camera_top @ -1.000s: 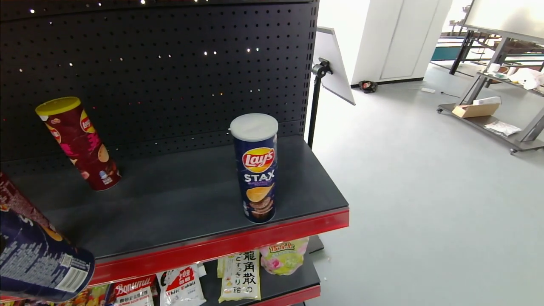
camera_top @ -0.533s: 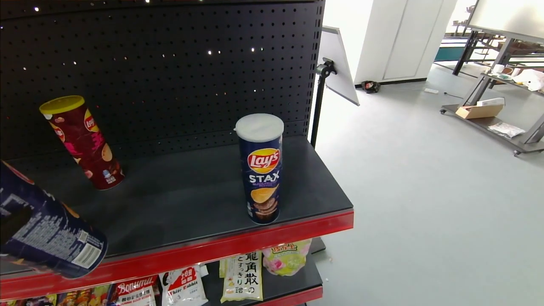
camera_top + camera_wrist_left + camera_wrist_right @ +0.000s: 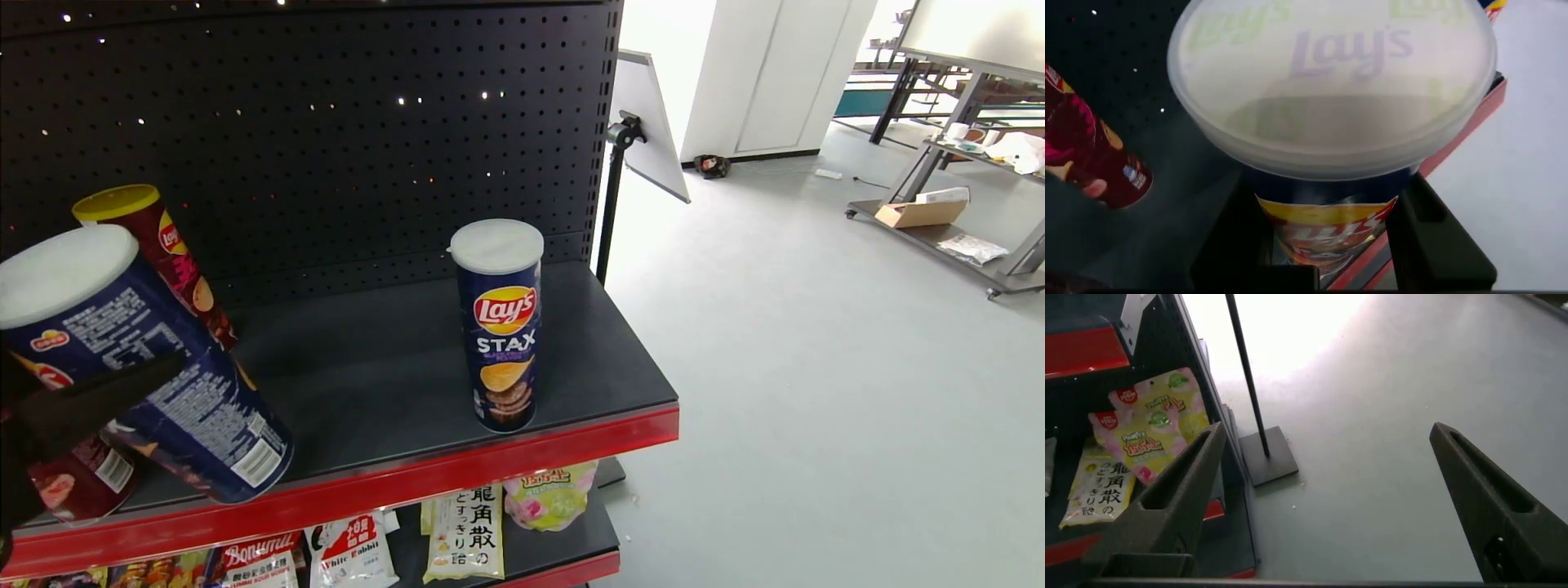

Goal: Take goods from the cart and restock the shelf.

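Note:
My left gripper (image 3: 73, 408) is shut on a dark blue chip can (image 3: 155, 367) with a white lid, held tilted above the front left of the black shelf (image 3: 384, 367). From the left wrist, the held can's lid (image 3: 1331, 82) looms close, with a black finger (image 3: 1429, 237) on either side of the can. A second blue can (image 3: 498, 327) stands upright near the shelf's front edge. A maroon can with a yellow lid (image 3: 159, 245) stands at the back, partly behind the held can. My right gripper (image 3: 1331, 498) hangs open over the floor, holding nothing.
Another maroon can (image 3: 77, 482) sits at the shelf's front left, under my left gripper. Snack bags (image 3: 465, 531) lie on the lower shelf. A black pegboard (image 3: 326, 122) backs the shelf. A stand pole (image 3: 1245, 376) rises beside the shelf's right end. Open grey floor lies to the right.
The held blue can has moved right and tipped a little more upright, now hiding part of the maroon can. The head camera shifted slightly.

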Controlling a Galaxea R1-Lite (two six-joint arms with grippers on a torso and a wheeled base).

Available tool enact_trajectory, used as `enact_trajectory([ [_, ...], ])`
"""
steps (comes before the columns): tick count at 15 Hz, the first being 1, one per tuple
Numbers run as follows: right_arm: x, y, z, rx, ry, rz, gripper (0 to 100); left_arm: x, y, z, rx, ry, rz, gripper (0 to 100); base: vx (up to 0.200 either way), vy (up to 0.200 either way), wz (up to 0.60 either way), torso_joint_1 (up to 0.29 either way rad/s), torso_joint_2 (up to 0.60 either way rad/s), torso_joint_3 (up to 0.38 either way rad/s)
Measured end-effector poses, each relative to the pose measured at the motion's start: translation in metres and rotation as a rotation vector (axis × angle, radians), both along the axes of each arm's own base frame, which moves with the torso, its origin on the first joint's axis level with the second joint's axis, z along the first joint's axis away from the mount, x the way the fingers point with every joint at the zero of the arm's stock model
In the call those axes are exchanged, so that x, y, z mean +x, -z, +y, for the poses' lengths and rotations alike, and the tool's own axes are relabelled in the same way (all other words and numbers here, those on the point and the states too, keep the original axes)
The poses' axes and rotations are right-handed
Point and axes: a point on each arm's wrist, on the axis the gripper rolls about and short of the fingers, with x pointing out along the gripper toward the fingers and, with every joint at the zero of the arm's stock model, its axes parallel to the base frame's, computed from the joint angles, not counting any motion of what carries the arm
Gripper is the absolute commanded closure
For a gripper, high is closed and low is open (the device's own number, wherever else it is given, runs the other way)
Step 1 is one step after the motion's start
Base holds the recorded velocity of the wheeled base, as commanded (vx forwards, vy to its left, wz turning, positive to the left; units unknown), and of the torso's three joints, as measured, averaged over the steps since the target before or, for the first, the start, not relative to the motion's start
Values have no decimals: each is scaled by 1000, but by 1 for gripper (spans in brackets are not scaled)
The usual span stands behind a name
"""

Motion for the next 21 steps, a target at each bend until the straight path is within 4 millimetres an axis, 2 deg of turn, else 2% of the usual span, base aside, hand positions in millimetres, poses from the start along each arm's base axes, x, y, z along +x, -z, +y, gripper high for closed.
enact_trajectory([
  [4,0,0,0,0,0,0,0,37,-18,-5,-9,9,24,100,0,0,0,0,0,0],
  [9,0,0,0,0,0,0,0,74,-20,-20,-1,63,71,100,0,0,0,0,0,0],
  [14,0,0,0,0,0,0,0,130,-32,-35,-5,48,12,100,0,0,0,0,0,0],
  [16,0,0,0,0,0,0,0,153,-34,-49,-25,71,14,100,0,0,0,0,0,0],
  [21,0,0,0,0,0,0,0,186,-24,-88,-39,153,60,100,0,0,0,0,0,0],
])
